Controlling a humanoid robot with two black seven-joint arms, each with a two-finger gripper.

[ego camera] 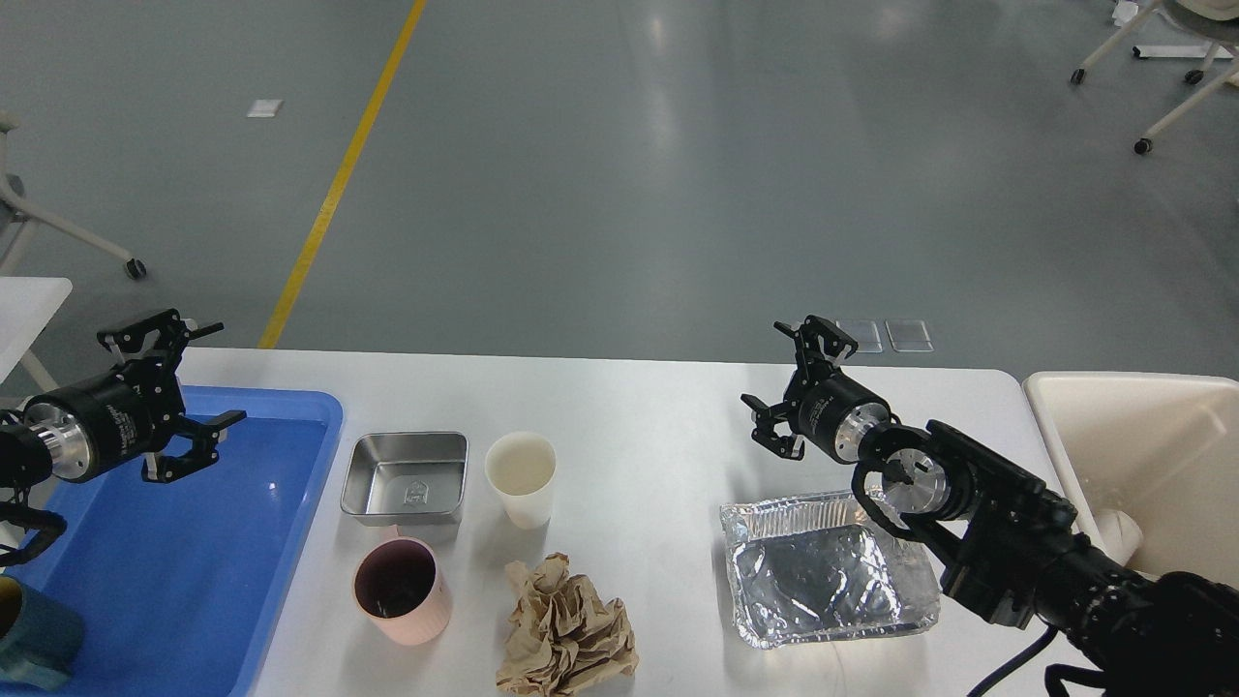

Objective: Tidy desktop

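Observation:
The white desktop (639, 407) holds a steel tray (405, 477), a cream paper cup (521, 477), a pink mug (400, 590), a crumpled brown paper (566, 631) and a foil tray (828, 566). My left gripper (179, 387) is open and empty above the far left corner of the blue tray (194, 561). My right gripper (789, 387) is open and empty above the desktop, behind the foil tray's far left corner.
A cream bin (1152, 455) stands at the desktop's right end with a white item inside. A teal cup (34, 639) sits in the blue tray's near left corner. Another white table's corner (29, 300) and chair legs are at far left.

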